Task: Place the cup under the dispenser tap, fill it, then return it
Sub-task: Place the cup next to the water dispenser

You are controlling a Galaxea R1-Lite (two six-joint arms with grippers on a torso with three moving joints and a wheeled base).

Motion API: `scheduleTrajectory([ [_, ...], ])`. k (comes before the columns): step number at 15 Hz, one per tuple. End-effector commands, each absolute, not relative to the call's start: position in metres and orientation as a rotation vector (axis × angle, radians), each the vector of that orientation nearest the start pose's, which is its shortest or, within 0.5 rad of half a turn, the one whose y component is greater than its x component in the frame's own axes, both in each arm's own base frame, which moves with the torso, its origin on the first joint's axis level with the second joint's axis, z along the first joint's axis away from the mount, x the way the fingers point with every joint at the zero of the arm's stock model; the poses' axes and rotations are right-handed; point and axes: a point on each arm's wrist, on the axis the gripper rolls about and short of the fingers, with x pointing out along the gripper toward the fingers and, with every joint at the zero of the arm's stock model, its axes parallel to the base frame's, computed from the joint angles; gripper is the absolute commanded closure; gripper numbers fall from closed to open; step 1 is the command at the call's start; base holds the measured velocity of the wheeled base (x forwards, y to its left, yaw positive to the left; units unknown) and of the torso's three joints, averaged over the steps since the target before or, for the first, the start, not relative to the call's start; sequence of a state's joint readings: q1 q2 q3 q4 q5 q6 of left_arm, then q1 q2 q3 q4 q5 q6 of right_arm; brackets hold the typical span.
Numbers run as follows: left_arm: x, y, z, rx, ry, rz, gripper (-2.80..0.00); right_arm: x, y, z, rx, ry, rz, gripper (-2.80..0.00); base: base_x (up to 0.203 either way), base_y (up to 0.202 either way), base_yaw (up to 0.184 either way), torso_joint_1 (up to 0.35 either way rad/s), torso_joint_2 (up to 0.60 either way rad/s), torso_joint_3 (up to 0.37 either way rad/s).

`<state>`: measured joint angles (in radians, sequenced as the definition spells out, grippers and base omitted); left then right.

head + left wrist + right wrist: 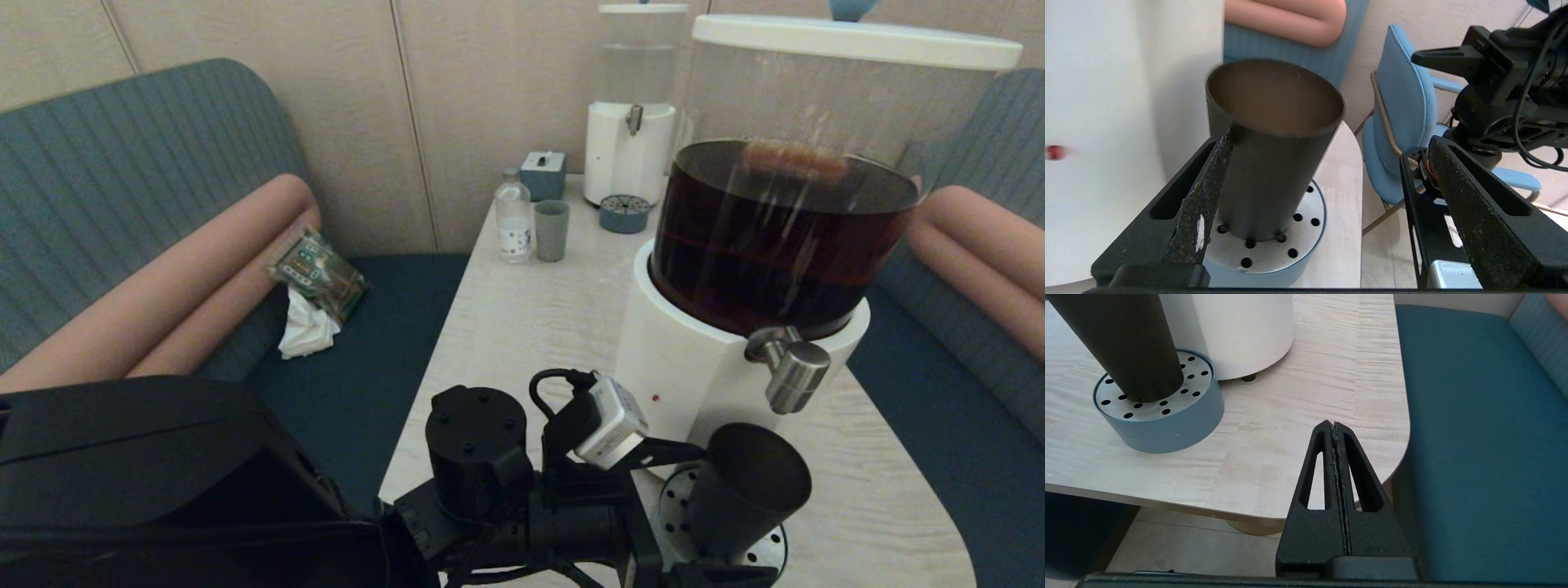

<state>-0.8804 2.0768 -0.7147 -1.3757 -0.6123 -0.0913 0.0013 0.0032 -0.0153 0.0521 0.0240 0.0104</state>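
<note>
cup [1267, 163] upright on drip tray [1274, 255], under dispenser tap [790, 366] | left end effector [1327, 196] spread wide, one finger beside cup | right end effector [1336, 457] pressed together, off counter [1298, 416] edge

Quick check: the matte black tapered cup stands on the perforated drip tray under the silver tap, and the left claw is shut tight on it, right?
Not quite. The matte black tapered cup does stand on the perforated drip tray under the silver tap, but the left claw is open, one finger beside the cup and the other well clear, as the left wrist view shows.
</note>
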Motion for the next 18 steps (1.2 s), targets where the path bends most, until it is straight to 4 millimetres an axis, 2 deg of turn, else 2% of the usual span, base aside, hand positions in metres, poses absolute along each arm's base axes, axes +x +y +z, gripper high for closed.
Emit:
scheduleTrajectory([
  [1,0.216,-0.284,0.102,-0.075,0.066,-1.499,-2.8,-0.024,0.001,0.074,0.01,0.042,0.026,0.0,0.0,0.0,0.0,0.0,0.0,0.0],
  [8,0.218,-0.286,0.097,-0.073,0.079,-1.496,-2.8,-0.024,0.001,0.074,0.011,0.041,0.026,0.0,0.0,0.0,0.0,0.0,0.0,0.0],
  [18,0.234,-0.289,0.09,-0.071,0.076,-1.457,-2.8,-0.024,0.001,0.074,0.011,0.042,0.026,0.0,0.0,0.0,0.0,0.0,0.0,0.0],
])
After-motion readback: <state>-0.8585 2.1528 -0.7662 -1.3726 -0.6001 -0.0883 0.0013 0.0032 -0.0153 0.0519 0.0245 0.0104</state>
